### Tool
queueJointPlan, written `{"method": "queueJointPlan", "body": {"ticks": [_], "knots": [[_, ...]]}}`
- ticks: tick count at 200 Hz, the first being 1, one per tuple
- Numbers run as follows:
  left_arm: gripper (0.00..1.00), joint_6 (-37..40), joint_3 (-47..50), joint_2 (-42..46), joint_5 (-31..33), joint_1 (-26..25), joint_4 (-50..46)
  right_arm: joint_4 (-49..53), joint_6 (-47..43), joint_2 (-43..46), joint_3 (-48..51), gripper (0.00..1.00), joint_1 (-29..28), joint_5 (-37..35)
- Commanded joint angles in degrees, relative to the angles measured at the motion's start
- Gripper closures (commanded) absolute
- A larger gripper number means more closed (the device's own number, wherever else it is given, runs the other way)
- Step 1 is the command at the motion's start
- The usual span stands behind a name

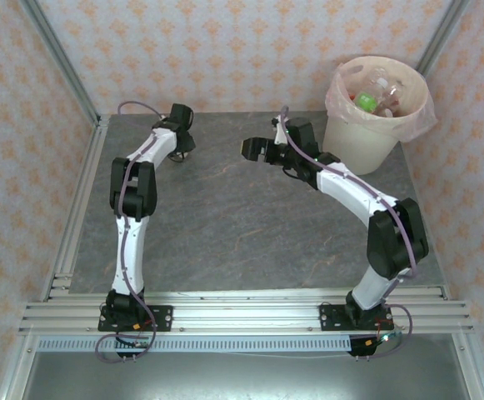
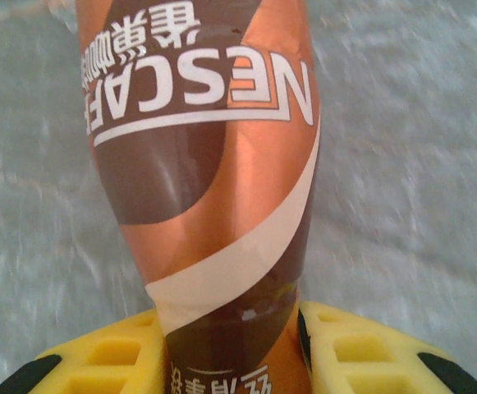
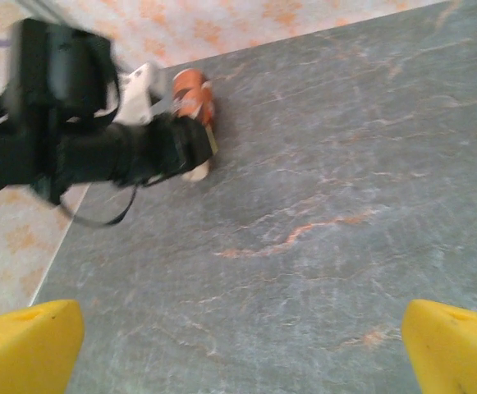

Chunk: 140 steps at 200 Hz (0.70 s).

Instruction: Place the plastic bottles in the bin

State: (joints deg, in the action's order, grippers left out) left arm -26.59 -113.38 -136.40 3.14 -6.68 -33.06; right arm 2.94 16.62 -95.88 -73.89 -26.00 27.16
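- Top external: the left gripper (image 1: 183, 152) is clenched low over the table (image 1: 225, 225). The right gripper (image 1: 254, 150), spread and empty, faces it. The bin (image 1: 376, 125) stands beyond the right gripper, to its right, with bottles (image 1: 379, 96) inside.
- Left wrist: yellow fingers (image 2: 98, 361) clamp the brown bottle (image 2: 205, 164) where its body narrows, and the rest extends ahead of them. It is judged light and thin-walled with a slippery glossy sleeve, so this narrow section suits a moderate squeeze.
- Right wrist: the fingertips (image 3: 25, 336) are wide apart with nothing between them. The brown bottle lies well ahead, to the left.

Tabletop (image 1: 225, 217) centre open — bin (image 1: 366, 143) blocks far-right corner.
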Motion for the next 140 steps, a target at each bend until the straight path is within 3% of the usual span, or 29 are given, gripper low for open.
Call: {"method": "queueJointPlan", "body": {"ticks": [1,43,90,140], "knots": [[0.66,2.1,8.2,7.7,-1.9,-3.9,6.6,-1.3,6.0,3.0,2.1,0.01,0.0,-7.1],[0.66,2.9,25.7,18.9,-6.6,-9.6,16.9,-0.8,12.3,4.1,4.9,0.01,0.1,-7.7],[0.7,4.1,44.2,27.5,-21.0,-16.8,32.9,-1.9,20.5,5.8,9.4,0.01,2.0,-5.6],[0.71,-1.2,52.9,34.1,-28.5,-21.5,44.0,-7.8,31.3,6.4,15.1,0.01,7.7,6.0]]}}
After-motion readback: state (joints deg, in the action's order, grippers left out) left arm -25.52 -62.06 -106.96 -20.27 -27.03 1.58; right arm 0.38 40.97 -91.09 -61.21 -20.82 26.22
